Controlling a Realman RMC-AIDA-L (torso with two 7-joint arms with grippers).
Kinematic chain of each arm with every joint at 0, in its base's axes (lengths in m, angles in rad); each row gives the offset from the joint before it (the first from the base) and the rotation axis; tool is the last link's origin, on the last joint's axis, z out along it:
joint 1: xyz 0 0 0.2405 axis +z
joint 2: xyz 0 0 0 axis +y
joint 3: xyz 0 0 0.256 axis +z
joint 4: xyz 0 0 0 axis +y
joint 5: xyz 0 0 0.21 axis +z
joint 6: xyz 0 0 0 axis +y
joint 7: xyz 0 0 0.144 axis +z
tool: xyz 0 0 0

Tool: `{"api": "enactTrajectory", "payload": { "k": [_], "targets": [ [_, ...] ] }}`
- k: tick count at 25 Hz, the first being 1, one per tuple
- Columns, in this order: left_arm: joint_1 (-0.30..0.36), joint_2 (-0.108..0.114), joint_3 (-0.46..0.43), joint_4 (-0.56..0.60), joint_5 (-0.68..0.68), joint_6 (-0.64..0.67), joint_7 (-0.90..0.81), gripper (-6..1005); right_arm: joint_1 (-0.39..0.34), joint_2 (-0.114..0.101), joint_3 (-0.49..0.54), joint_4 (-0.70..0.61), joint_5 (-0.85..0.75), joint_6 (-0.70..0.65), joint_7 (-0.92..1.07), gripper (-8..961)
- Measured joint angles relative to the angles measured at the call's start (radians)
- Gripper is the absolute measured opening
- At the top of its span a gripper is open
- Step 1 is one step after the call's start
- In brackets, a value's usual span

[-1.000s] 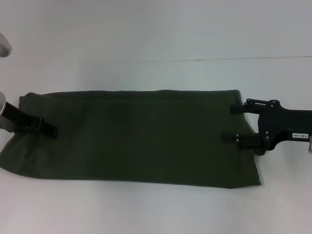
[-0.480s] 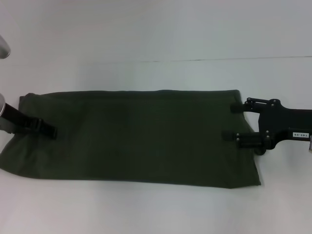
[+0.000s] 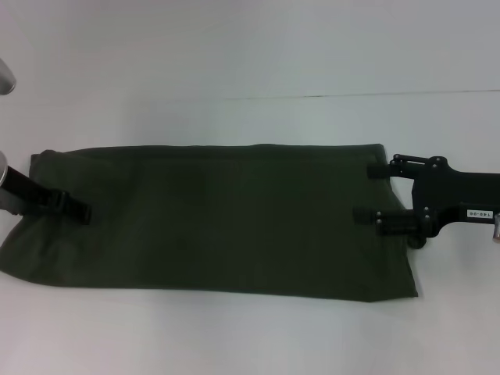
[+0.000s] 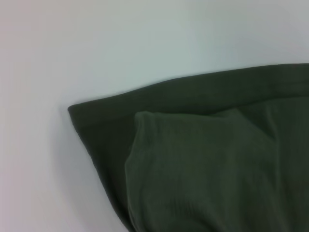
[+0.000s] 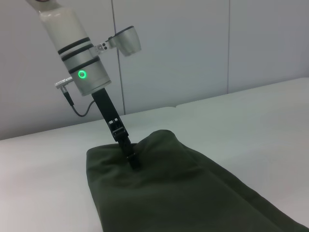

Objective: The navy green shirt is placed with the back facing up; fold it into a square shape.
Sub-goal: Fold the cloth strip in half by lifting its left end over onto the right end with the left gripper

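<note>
1. The right claw (image 3: 373,192) has shifted a touch farther and left since a second ago; the shirt (image 3: 211,219) and the left claw (image 3: 78,210) lie as before.
2. The shirt lies flat on the white counter (image 3: 234,62), folded into a long dark-green band running left to right.
3. The right claw sits at the shirt's right edge with its two fingers (image 3: 379,169) spread wide, both tips over the cloth and nothing held between them.
4. The left claw presses down on the shirt's left end, near the far corner; I cannot tell whether it is open or closed.
5. The left wrist view shows a corner of the shirt (image 4: 203,164) with a folded layer on top.
6. The right wrist view shows the left claw (image 5: 133,159) standing on the shirt's (image 5: 178,198) far end.
</note>
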Motion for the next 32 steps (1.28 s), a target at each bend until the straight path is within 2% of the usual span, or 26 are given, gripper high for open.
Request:
{"api": "enactTrajectory", "payload": {
  "k": [30, 32],
  "targets": [
    [0.001, 0.004, -0.007, -0.015, -0.002, -0.011, 0.005, 879, 0.002, 0.000, 0.001, 0.000, -0.004, 0.000, -0.001, 874],
    [0.001, 0.004, -0.006, -0.014, -0.002, -0.008, 0.008, 798, 0.001, 0.000, 0.001, 0.000, -0.003, 0.000, -0.001, 874]
  ]
}}
